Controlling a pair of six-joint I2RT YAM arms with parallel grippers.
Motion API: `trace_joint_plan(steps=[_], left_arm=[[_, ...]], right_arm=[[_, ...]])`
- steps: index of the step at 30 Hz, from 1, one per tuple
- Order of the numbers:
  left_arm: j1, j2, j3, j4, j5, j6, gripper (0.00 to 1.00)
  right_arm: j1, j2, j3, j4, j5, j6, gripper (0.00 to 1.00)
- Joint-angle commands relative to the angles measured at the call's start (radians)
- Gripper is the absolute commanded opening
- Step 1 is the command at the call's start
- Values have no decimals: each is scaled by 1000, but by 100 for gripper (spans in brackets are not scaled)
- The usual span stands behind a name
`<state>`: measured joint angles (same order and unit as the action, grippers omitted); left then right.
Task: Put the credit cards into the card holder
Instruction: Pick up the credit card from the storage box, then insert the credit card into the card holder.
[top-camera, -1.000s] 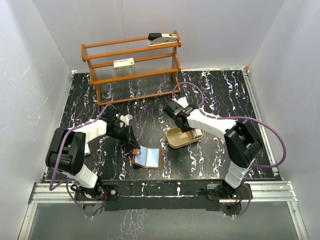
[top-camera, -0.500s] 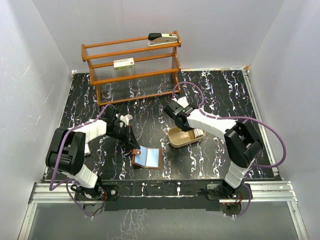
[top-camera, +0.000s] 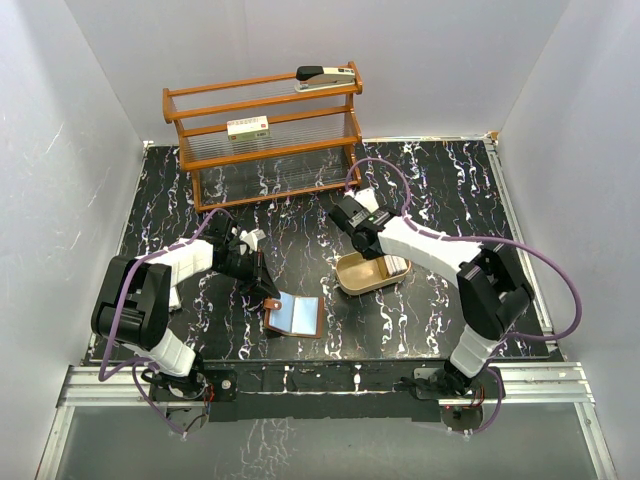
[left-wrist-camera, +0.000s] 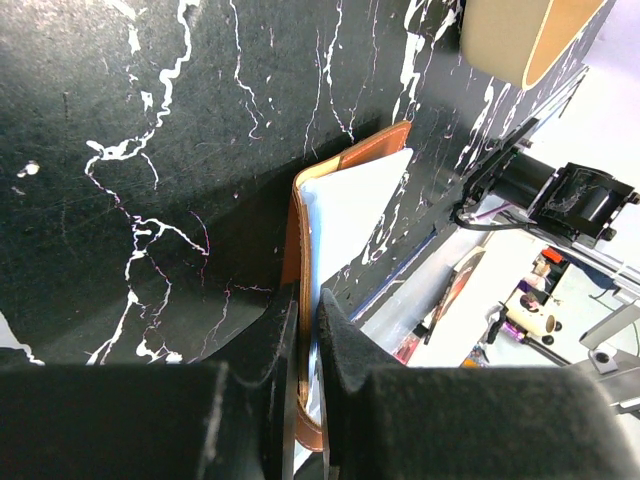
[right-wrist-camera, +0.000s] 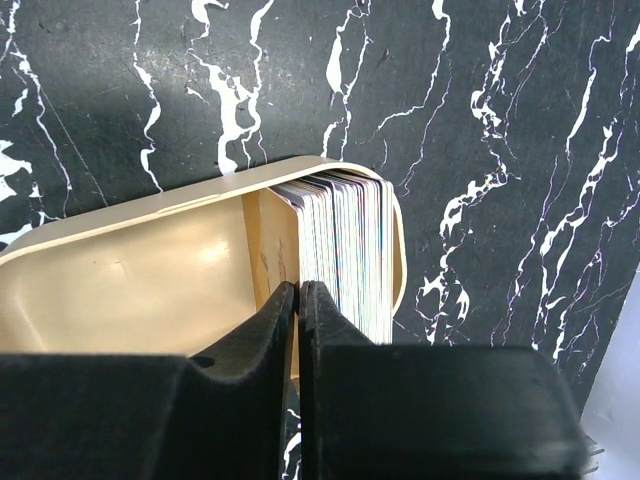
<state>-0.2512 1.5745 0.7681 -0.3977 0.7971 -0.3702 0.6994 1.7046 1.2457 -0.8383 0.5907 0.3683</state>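
Two fingers of my left gripper (left-wrist-camera: 308, 300) pinch the one card holder (left-wrist-camera: 291, 240) by its edge, left of the tray (right-wrist-camera: 130, 290). My right gripper (right-wrist-camera: 299, 292) has its fingers pressed together against one stack of credit cards (right-wrist-camera: 345, 250) inside that single tray.

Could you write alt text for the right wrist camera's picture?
A black claw, its two fingers closed, sits at the left edge of a stack of cards standing on edge in a tan tray on a black marbled table.
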Motion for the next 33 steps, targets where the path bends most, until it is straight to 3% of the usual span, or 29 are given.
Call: trace_joint_plan(steps=[1, 14, 20, 27, 33], left_arm=[[-5, -28, 3, -22, 13, 7, 5], [-4, -14, -1, -3, 49, -16, 4], [-4, -71, -8, 65, 4, -118, 2], [-4, -76, -113, 282, 23, -318, 3], [-4, -47, -146, 318, -1, -327, 9]], right_arm=[[-5, -65, 39, 1, 36, -2, 1], [7, -145, 32, 40, -177, 28, 0], [21, -201, 45, 58, -295, 89, 0], [38, -355, -100, 239, -557, 225, 0], [94, -434, -266, 434, -658, 380, 0]])
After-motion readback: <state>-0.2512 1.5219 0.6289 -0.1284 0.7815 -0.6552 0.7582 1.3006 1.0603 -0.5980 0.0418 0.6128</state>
